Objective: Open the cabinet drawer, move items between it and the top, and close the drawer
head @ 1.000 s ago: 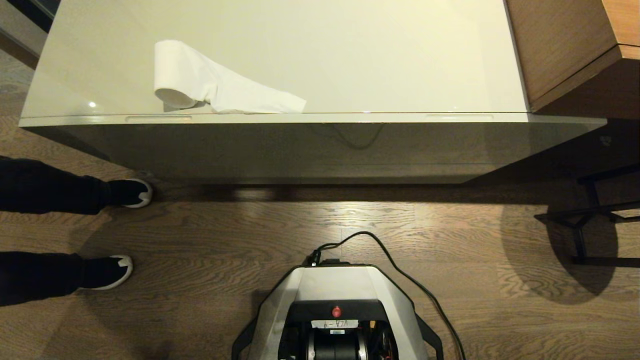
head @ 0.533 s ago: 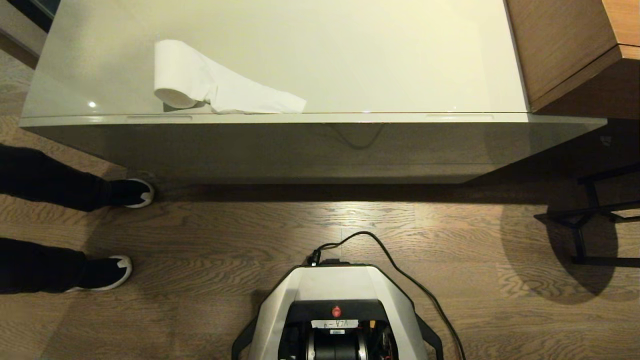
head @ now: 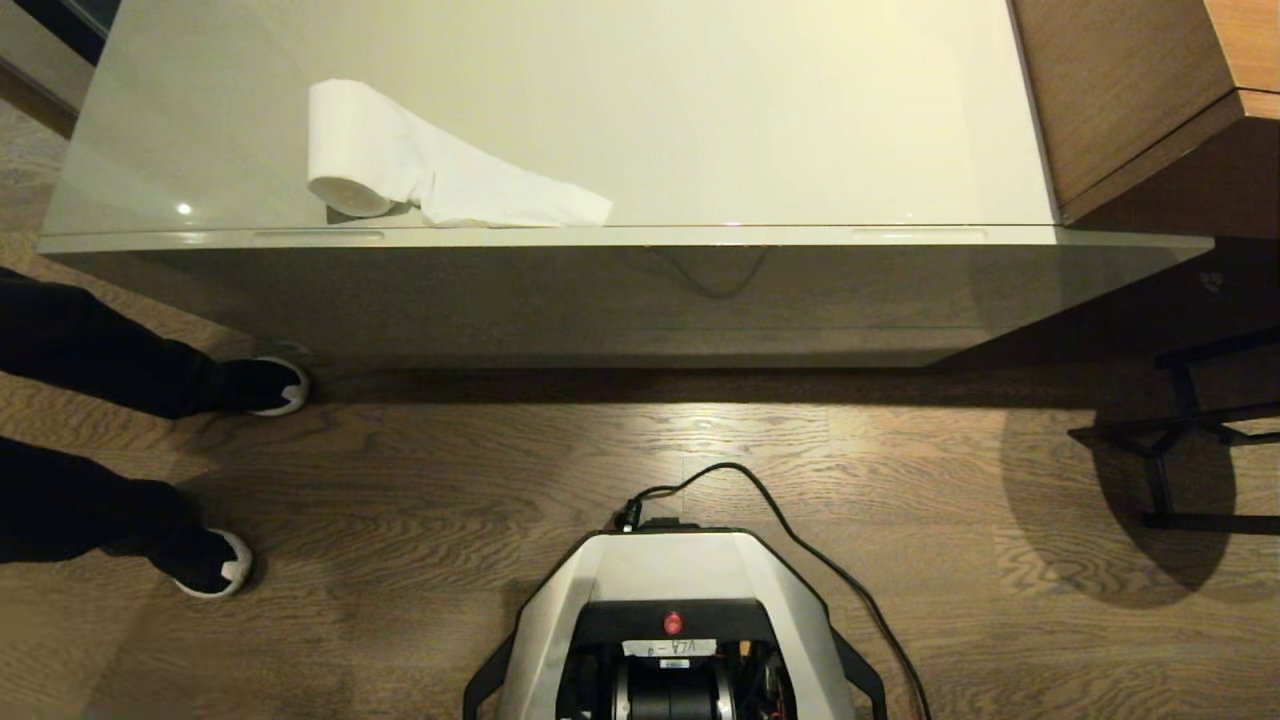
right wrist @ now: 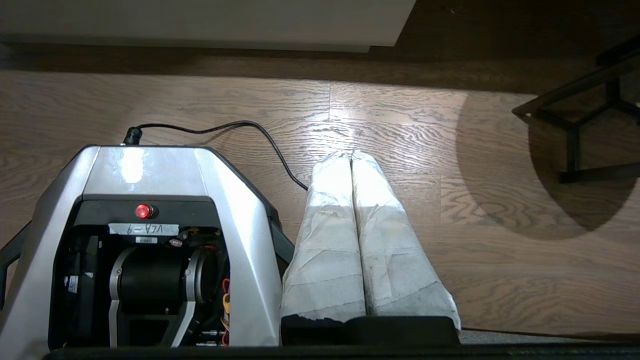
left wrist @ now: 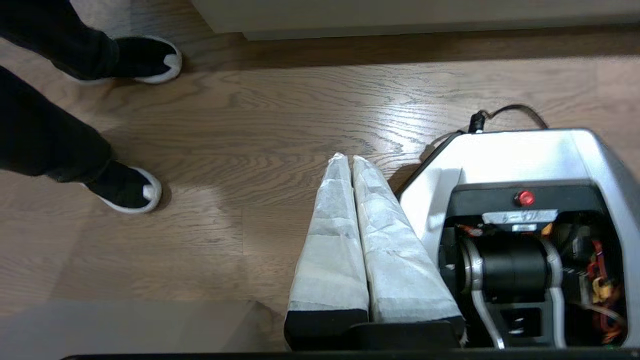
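The cabinet's glossy cream top fills the far part of the head view. A white paper roll lies on it at the left, its loose tail trailing right along the front edge. The cabinet drawer is closed, its front flush below the top. No slippers show. Both arms hang low beside my base, outside the head view. My left gripper is shut and empty above the floor. My right gripper is shut and empty too, pointing toward the cabinet.
A person's legs and black shoes stand on the wooden floor at the cabinet's left end. Brown wooden furniture adjoins the cabinet at the right. A black metal frame stands on the floor at the right. My base trails a black cable.
The person's nearer foot has stepped back toward the left edge and turned. The paper roll and cabinet have not moved.
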Available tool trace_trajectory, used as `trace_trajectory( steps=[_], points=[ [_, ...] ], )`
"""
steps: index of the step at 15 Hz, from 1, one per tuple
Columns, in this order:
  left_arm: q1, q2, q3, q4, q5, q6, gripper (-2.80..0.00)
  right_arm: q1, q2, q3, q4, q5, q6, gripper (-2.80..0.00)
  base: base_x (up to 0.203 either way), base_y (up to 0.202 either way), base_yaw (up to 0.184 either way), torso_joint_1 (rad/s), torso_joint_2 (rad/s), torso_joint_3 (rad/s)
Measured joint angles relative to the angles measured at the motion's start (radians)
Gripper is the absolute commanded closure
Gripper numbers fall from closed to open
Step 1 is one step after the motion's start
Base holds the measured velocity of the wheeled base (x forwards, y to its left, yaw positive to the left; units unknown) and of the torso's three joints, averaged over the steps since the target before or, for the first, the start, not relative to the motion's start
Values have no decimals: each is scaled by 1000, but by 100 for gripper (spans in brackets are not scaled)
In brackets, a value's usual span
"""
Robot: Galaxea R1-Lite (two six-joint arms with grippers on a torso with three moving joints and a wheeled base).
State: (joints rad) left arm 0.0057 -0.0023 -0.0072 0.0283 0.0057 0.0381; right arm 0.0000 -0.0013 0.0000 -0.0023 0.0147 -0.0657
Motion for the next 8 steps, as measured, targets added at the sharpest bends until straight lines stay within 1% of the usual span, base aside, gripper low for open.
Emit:
trace_trajectory(
  steps=[1,2,3,5,6,7,8],
  points=[
    [0,0,0,-2,-1,6,0,0,0,0,1,0,1,0,0,0,0,0,0,0],
    [0,0,0,-2,-1,-27,0,0,0,0,1,-1,13,0,0,0,0,0,0,0],
    [0,0,1,-2,-1,-95,0,0,0,0,1,-1,16,0,0,0,0,0,0,0],
    [0,0,1,-3,-2,-331,0,0,0,0,2,-3,28,0,0,0,0,0,0,0],
    [0,0,2,-4,-2,-410,0,0,0,0,2,-3,29,0,0,0,0,0,0,0],
    [0,0,3,-5,-2,-424,0,0,0,0,2,-3,29,0,0,0,0,0,0,0],
    [0,0,4,-7,-2,-391,0,0,0,0,2,-3,29,0,0,0,0,0,0,0]
  ],
)
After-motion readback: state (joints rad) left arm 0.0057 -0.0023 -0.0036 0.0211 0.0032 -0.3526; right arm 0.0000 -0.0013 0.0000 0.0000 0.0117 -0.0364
